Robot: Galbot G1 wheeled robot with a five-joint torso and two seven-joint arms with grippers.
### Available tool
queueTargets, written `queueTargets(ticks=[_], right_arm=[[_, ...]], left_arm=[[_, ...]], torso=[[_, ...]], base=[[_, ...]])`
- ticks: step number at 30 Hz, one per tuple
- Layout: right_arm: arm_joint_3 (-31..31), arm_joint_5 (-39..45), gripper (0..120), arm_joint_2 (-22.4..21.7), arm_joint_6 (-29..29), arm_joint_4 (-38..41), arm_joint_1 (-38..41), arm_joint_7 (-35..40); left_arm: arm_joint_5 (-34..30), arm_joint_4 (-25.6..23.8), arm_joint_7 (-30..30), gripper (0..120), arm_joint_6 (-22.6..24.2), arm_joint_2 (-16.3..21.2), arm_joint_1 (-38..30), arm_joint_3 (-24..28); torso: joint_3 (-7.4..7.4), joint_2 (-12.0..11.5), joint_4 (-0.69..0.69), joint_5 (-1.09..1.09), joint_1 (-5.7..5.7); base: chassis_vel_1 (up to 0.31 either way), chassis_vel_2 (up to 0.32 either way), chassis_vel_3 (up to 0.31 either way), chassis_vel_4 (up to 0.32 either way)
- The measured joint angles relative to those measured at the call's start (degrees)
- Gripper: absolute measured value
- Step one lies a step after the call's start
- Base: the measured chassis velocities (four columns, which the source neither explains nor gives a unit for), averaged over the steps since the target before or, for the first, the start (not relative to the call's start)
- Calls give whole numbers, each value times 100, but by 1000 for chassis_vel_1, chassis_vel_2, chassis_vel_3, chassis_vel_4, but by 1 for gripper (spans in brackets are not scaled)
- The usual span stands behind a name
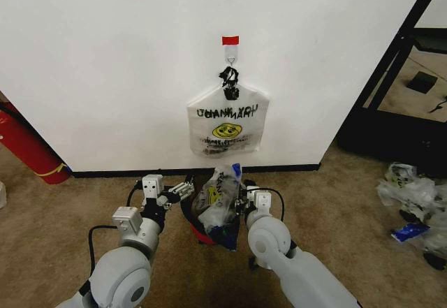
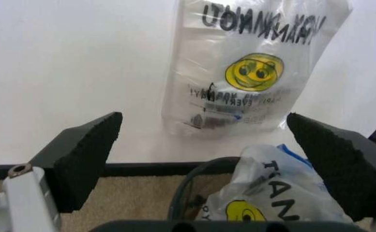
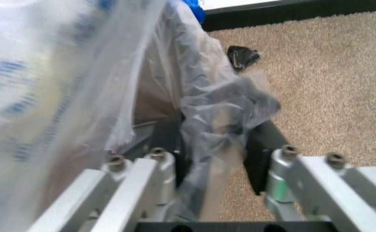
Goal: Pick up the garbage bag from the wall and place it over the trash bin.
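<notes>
The garbage bag [image 1: 218, 203], thin see-through plastic with a yellow smiley and blue patches, stands bunched over the trash bin [image 1: 198, 232], a black bin with a red base on the carpet below the wall [image 1: 105, 63]. My right gripper [image 1: 241, 200] is closing on a fold of the bag's film [image 3: 214, 135] at the bin's right side. My left gripper [image 1: 179, 191] hangs open at the bin's left side, its pads [image 2: 87, 164] wide apart with nothing between them. The left wrist view shows the bag [image 2: 275, 198] and the bin's dark rim [image 2: 186, 191] just ahead.
A like white smiley bag [image 1: 228, 123] hangs from a hook under a red tape strip [image 1: 230, 40]. A long red cylinder [image 1: 28, 147] leans at the left. A heap of clear wrappers [image 1: 413, 196] lies at the right, beside a black frame [image 1: 391, 77].
</notes>
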Motion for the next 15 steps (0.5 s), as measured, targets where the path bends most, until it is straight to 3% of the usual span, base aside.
queueTargets(ticks=[5,15], right_arm=[[3,10,3,68,84,5,-40,43],[107,-150,2,149,548,117,-238,-169]], left_arm=[[38,1,-8,100,-7,29,2,-2],[-215,-185,-40,100,85,287,-165,14]], torso=[[0,0,1,1,0],[0,0,1,0,0]], base=[[0,0,0,0],[0,0,0,0]])
